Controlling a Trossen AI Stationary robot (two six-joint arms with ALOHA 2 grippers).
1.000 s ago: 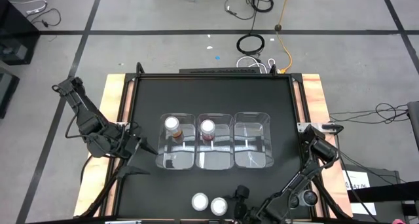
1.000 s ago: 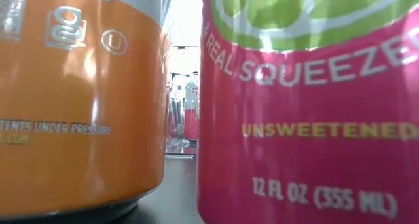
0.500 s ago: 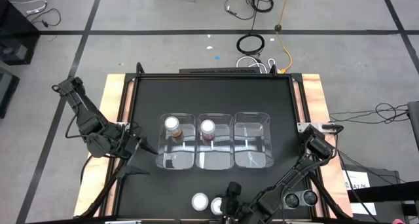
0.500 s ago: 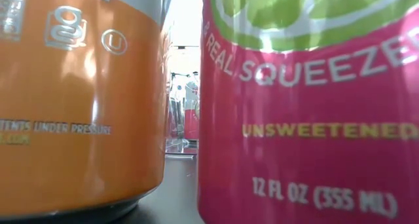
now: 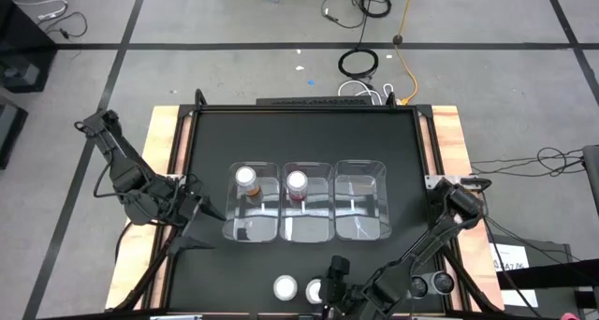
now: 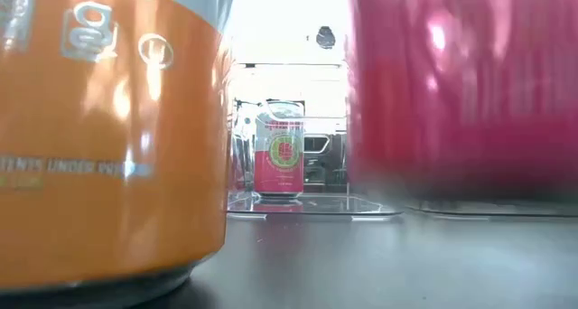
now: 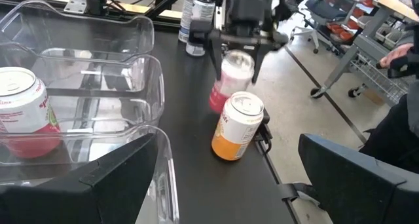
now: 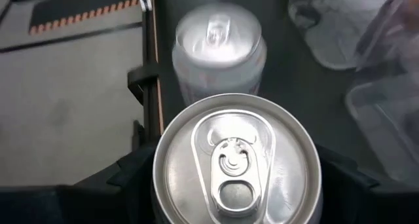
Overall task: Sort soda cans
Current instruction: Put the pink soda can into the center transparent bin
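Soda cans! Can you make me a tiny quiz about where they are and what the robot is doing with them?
1. True or false: the bin nearest the right arm has a can inside.
2. Pick one. The right hand is gripping: A) an orange can, B) a red can, C) a grey can.
3. Fill in: ___ cans stand inside bins.

Key
1. False. Nothing is in it.
2. B. It clamps the front red can, held up beside the front orange can.
3. Two: a binned orange can and a binned red can, each in its own bin.
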